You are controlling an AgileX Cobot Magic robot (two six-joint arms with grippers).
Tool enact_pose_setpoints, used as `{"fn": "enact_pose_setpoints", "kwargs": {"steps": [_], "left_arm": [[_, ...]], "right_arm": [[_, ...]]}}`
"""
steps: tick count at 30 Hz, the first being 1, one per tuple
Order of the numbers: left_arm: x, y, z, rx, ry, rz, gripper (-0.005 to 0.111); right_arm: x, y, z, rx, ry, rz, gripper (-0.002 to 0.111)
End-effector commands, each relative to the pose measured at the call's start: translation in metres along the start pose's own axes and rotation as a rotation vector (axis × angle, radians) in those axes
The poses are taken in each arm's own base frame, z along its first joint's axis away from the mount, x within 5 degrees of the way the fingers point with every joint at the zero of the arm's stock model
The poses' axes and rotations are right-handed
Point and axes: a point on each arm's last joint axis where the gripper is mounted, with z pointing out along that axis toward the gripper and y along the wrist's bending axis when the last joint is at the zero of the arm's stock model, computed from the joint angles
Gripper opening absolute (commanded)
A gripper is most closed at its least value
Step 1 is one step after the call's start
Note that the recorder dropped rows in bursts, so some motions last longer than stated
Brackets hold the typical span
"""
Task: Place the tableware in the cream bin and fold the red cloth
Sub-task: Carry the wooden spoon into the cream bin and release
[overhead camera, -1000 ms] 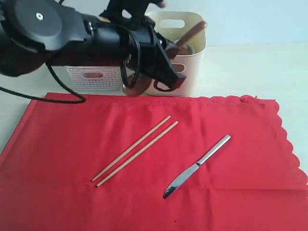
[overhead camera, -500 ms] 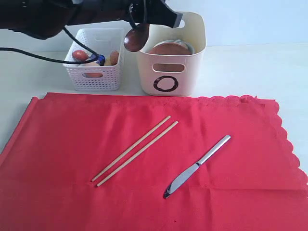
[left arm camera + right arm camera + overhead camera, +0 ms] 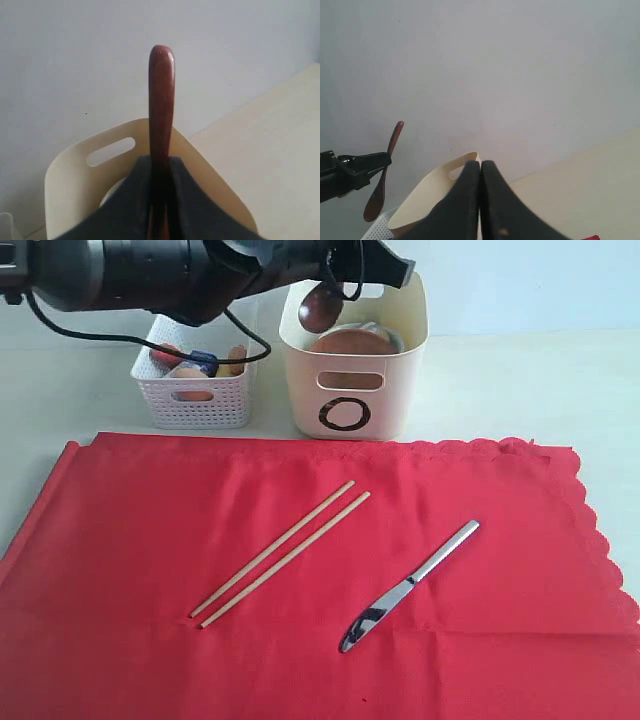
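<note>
My left end effector (image 3: 160, 167) gripped the spoon (image 3: 320, 308) above the cream bin (image 3: 395, 370) — the bin's wall hid most of its contents. It bore one black ring (image 3: 344, 414). My right end effector (image 3: 480, 170) was pinched shut, empty. Chopsticks (image 3: 280, 553) and knife (image 3: 410, 585) lay on the red cloth (image 3: 150, 540) — cut off at the frame's edge.
</note>
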Motion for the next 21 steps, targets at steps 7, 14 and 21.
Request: {"fn": "enact_pose_setpoints", "kwargs": {"steps": [7,14,21], "left_arm": [[0.01,-0.003,0.022,-0.009,0.003,-0.026,0.0],[0.014,-0.003,0.026,-0.016,0.008,-0.022,0.0],[0.015,-0.004,0.03,-0.017,0.005,-0.023,0.003]], "right_arm": [[0.0,0.0,0.0,0.0,-0.007,-0.011,0.0],[0.0,-0.001,0.0,0.001,-0.006,-0.01,0.0],[0.0,-0.001,0.0,0.001,-0.006,-0.01,0.0]]}}
